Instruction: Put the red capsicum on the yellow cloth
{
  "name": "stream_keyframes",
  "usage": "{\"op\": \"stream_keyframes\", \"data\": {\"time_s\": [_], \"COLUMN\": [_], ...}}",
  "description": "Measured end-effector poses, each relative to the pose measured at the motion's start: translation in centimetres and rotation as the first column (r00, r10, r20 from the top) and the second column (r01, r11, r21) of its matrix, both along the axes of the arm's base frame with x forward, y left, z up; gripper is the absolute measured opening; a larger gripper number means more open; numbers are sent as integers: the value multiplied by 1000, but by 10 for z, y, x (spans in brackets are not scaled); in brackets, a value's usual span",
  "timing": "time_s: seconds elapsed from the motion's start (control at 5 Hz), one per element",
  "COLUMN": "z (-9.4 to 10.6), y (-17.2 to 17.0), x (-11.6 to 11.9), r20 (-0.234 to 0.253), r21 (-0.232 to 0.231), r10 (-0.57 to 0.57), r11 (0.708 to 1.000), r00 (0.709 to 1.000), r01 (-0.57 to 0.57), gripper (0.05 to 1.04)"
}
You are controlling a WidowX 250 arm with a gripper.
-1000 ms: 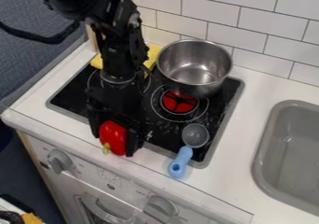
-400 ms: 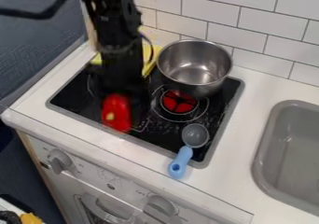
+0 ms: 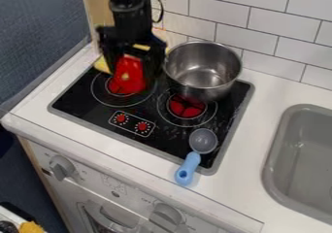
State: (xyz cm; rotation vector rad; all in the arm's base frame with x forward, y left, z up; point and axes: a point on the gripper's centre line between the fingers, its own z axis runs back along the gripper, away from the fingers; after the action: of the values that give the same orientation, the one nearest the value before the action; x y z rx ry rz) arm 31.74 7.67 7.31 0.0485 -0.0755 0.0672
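One red capsicum (image 3: 132, 83) held short of the yellow cloth (image 3: 100, 65)

The capsicum is over the left burner (image 3: 115, 88), its visible length running roughly eleven to five; its clearance is impossible to tell. The gripper (image 3: 131, 68) pinches it from both sides. Beyond, visible cloth lies from ten to one o'clock of the capsicum, so the carry likely heads toward twelve before release.

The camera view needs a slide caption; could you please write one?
Robot hand holding a red capsicum over the stovetop, beside a steel pot.
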Motion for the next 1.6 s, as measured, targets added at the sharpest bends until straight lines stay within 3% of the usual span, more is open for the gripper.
{"op": "stream_keyframes", "data": {"time_s": [0.2,0.6,1.2,1.4,1.6], "z": [-6,-6,-27,-39,-38], "y": [10,23,39,42,42], "x": [25,58,76,77,74], "r20": [-9,29,28,-3,-23], "r21": [24,59,108,78,48], "r10": [49,97,145,159,154], "r11": [999,993,983,984,987], "r00": [999,995,989,987,988], "r01": [-49,-99,-147,-159,-153], "gripper": [908,908,950,1002,1001]}}
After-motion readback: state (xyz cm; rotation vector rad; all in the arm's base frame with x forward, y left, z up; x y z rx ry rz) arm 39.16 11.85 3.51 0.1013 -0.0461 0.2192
